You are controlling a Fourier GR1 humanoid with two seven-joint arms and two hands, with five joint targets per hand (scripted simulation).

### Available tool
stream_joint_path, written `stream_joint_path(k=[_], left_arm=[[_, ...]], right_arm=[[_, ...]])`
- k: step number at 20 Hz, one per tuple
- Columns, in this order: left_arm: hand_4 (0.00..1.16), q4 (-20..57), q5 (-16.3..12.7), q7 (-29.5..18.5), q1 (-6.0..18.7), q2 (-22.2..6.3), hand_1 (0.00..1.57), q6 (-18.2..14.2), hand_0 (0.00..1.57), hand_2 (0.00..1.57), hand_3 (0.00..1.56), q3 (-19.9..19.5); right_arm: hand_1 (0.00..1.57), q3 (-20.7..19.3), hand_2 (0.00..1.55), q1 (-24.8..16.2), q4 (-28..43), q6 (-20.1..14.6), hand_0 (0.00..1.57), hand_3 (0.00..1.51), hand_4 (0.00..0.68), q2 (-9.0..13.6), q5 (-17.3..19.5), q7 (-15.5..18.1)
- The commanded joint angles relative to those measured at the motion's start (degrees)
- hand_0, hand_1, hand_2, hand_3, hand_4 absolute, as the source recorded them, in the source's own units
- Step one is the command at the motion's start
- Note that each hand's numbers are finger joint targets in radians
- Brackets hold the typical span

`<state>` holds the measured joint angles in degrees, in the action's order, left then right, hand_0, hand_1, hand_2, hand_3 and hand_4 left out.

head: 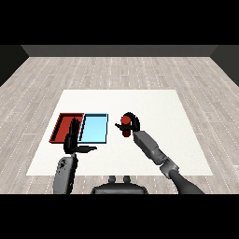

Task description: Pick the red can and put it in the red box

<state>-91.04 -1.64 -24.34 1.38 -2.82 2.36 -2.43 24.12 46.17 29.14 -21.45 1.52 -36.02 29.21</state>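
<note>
The red can (124,125) is to the right of the trays, with my right hand (132,122) curled round it; whether it rests on the table I cannot tell. The red tray (62,122) lies at the left of the table, with the light blue tray (94,129) beside it on its right. My left hand (72,138) is raised over the near right corner of the red tray, fingers straight and thumb pointing right, holding nothing.
The white table (154,105) spreads around the trays, and its near edge runs beneath both forearms. Grey wooden floor surrounds it.
</note>
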Motion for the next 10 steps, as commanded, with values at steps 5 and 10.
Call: stream_joint_path(k=[5, 10], left_arm=[[0.0, 1.2, -0.1, 1.6, 4.1, -0.6, 0.0, 0.4, 0.0, 0.0, 0.0, -0.2], [0.0, -6.1, 0.9, 6.4, -0.3, 1.1, 0.0, 0.2, 0.0, 0.0, 0.0, 4.0]], right_arm=[[1.57, -0.8, 1.47, -5.2, 15.4, -2.5, 1.57, 1.4, 0.6, 5.9, 6.1, -4.9], [1.57, -1.9, 1.47, -8.1, 26.9, -4.8, 1.57, 1.4, 0.612, 10.1, 7.9, -7.2]])
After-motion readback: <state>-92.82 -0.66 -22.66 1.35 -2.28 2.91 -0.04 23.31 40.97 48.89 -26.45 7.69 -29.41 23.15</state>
